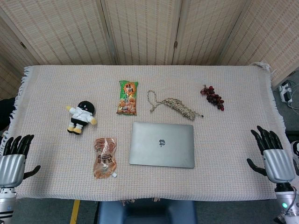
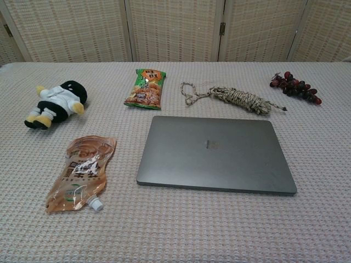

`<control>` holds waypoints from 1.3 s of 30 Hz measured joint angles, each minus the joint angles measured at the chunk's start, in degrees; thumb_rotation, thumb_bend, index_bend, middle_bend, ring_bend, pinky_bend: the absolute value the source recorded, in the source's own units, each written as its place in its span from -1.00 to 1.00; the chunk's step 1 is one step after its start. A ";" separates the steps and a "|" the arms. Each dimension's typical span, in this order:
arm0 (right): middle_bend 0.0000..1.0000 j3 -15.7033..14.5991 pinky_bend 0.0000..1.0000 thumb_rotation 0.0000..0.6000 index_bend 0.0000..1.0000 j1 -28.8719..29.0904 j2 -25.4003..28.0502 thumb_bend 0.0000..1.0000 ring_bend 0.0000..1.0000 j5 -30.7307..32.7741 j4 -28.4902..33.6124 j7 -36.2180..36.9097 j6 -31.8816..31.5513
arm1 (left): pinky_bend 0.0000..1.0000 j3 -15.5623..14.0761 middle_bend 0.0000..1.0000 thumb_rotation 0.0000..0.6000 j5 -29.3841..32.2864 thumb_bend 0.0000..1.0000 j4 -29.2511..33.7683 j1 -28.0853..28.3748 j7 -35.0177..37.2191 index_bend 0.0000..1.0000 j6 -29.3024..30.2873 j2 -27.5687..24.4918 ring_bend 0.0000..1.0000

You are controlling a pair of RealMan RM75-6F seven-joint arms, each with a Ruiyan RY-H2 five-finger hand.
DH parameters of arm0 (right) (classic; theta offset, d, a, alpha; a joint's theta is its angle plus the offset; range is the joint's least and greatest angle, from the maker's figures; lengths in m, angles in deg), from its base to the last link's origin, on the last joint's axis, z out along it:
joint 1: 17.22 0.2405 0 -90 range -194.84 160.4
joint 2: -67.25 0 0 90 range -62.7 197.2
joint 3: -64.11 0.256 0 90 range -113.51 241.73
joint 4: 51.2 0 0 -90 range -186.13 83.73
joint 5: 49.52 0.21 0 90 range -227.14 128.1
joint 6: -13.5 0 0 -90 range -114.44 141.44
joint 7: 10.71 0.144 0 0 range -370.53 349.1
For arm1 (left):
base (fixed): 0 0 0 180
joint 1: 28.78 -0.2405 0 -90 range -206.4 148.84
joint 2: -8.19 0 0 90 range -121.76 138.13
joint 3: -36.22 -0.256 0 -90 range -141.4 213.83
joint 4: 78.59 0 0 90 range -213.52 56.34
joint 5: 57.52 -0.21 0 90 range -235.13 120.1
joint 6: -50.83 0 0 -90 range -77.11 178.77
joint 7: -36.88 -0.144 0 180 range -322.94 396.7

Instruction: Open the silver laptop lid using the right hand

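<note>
The silver laptop lies flat with its lid down, in the middle of the cloth-covered table near the front edge. My right hand hovers at the table's right edge, well to the right of the laptop, fingers spread and holding nothing. At the front left corner my left hand hovers likewise, fingers apart and empty. Neither hand shows in the chest view.
A brown spouted pouch lies left of the laptop. Behind it are a green snack bag, a coiled rope, dark grapes and a plush doll. Folding screens stand behind the table.
</note>
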 measured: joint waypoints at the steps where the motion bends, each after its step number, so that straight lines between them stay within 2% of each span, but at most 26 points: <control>1: -1.00 -0.04 -1.00 1.00 -1.00 0.08 -0.01 -0.39 -0.96 -0.01 0.04 -0.07 0.18 | -1.00 0.00 -0.73 1.00 -0.05 -0.61 -0.05 -0.03 0.07 -0.79 0.13 0.06 -0.80; 7: -1.00 -0.61 -1.00 1.00 -1.00 0.62 0.10 -0.39 -0.95 -1.58 0.24 0.74 0.78 | -1.00 -0.22 -0.73 1.00 -1.19 -0.61 -0.52 -0.49 1.00 -0.79 1.56 0.24 -0.79; 13: -1.00 -1.98 -1.00 1.00 -1.00 2.24 0.40 -0.39 -0.96 -6.04 0.38 3.05 2.11 | -1.00 -0.77 -0.73 1.00 -2.71 -0.61 -0.47 -0.64 1.72 -0.77 2.05 0.15 -0.79; 22: -1.00 -3.12 -1.00 1.00 -1.00 9.34 -0.46 -0.39 -0.99 -11.93 2.87 2.13 9.96 | -1.00 -1.51 -0.73 1.00 -6.73 -0.61 -0.06 -0.23 3.02 -0.77 3.32 -0.50 -0.78; 31: -1.00 -1.89 -1.00 1.00 -1.00 17.46 -9.07 -0.39 -1.00 -12.15 3.77 -2.05 20.06 | -1.00 -2.60 -0.73 1.00 -8.98 -0.61 -0.38 -0.81 4.35 -0.77 4.85 -0.59 -0.78; 39: -1.00 0.52 -1.00 1.00 -1.00 23.00 -19.59 -0.39 -1.00 -8.11 -0.77 -6.01 26.89 | -1.00 -3.67 -0.73 1.00 -10.27 -0.61 -1.10 -1.02 5.15 -0.77 4.65 -0.03 -0.78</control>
